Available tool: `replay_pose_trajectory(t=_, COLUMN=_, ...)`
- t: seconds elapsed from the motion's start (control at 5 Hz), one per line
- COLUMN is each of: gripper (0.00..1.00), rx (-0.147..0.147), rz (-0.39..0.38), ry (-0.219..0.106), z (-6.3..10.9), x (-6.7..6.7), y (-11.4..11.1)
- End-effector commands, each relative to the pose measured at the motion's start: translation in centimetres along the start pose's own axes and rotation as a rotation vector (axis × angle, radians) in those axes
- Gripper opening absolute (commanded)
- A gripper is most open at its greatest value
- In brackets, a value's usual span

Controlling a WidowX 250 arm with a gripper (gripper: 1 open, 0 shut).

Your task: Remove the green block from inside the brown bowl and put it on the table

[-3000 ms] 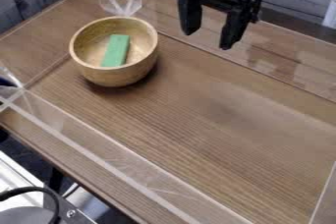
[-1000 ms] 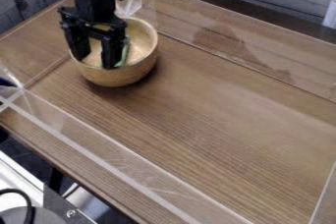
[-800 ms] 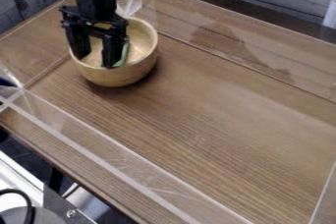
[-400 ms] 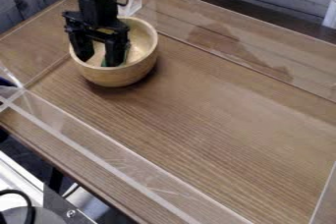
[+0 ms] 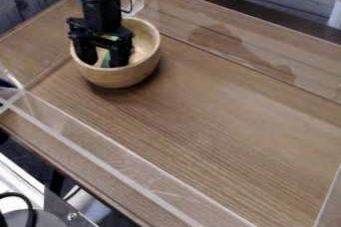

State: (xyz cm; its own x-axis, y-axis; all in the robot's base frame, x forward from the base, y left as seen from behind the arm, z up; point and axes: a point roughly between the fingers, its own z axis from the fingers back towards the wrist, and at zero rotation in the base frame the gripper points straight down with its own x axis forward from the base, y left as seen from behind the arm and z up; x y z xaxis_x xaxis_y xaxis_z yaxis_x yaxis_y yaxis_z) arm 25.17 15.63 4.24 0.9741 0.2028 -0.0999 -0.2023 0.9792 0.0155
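- Camera view: gripper (image 5: 104, 52) pointing straight down inside brown bowl (image 5: 144, 64), jaws spread wide, holding nothing yet.
- Green block (image 5: 108, 59) on bowl floor btwn the two fingers, mostly hidden by them; only a sliver of green visible. Contact w/ fingers: can't tell.
- Bowl at far-left of table (image 5: 226, 112), near clear wall.
- Step in hand, by judgement: grasp approach, block not yet gripped.
- Next move prob. needs: close jaws squarely on block, lift clear of rim w/o dragging bowl, carry over to bare wood, set down, release.
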Motion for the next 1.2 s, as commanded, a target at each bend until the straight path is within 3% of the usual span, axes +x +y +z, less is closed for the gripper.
replay_pose_trajectory(t=0.0, gripper=1.00, rx=0.027, rz=0.005, ry=-0.053, z=1.31, x=1.20, y=0.45)
replay_pose_trajectory(t=0.8, gripper=1.00, rx=0.022, rz=0.027, ry=-0.039, z=0.97, x=1.82, y=0.29)
replay_pose_trajectory(t=1.0, gripper=0.00, rx=0.020, rz=0.030, ry=-0.038, z=0.78, x=1.89, y=0.28)
